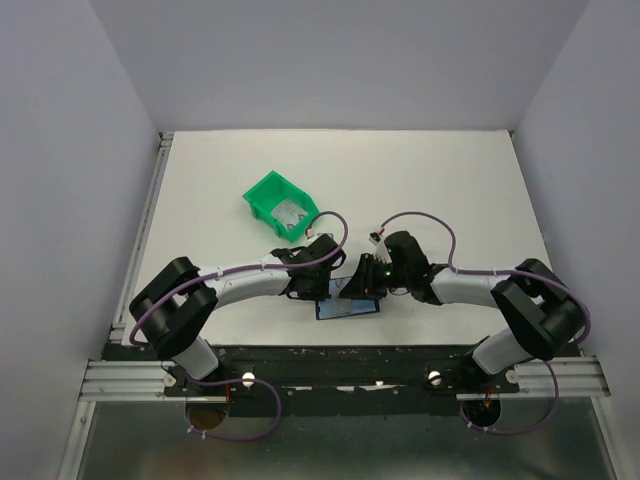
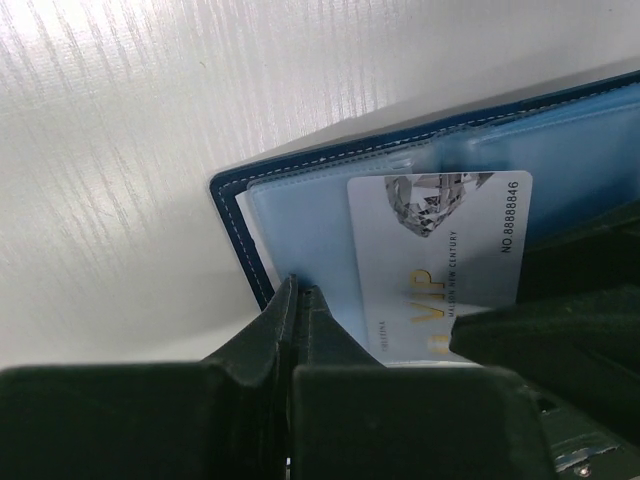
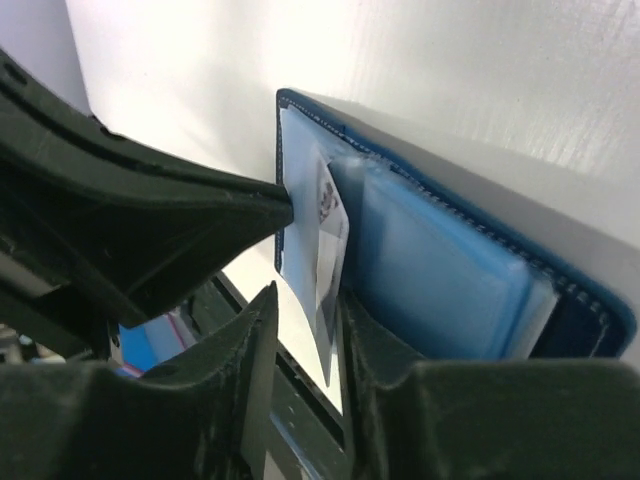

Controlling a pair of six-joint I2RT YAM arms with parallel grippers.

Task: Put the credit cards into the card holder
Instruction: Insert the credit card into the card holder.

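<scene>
Card holder [image 1: 348,307] on white table [image 1: 450,180], grey walls [image 1: 60,150], L gripper [image 2: 297,290] closed, R gripper [image 3: 305,300] apart round card [image 2: 440,250]

From above, the card holder [image 1: 347,307] lies mostly under the left gripper [image 1: 322,286] and right gripper [image 1: 360,283], with its near edge and some of its blue face showing. The pale item [image 1: 291,216] in the green bin [image 1: 262,196] is too small to identify. In the left wrist view the holder runs off the right edge, and the credit card [image 2: 440,250] has its lower edge hidden behind dark fingers [image 2: 240,380], its smallest print unreadable.
</scene>
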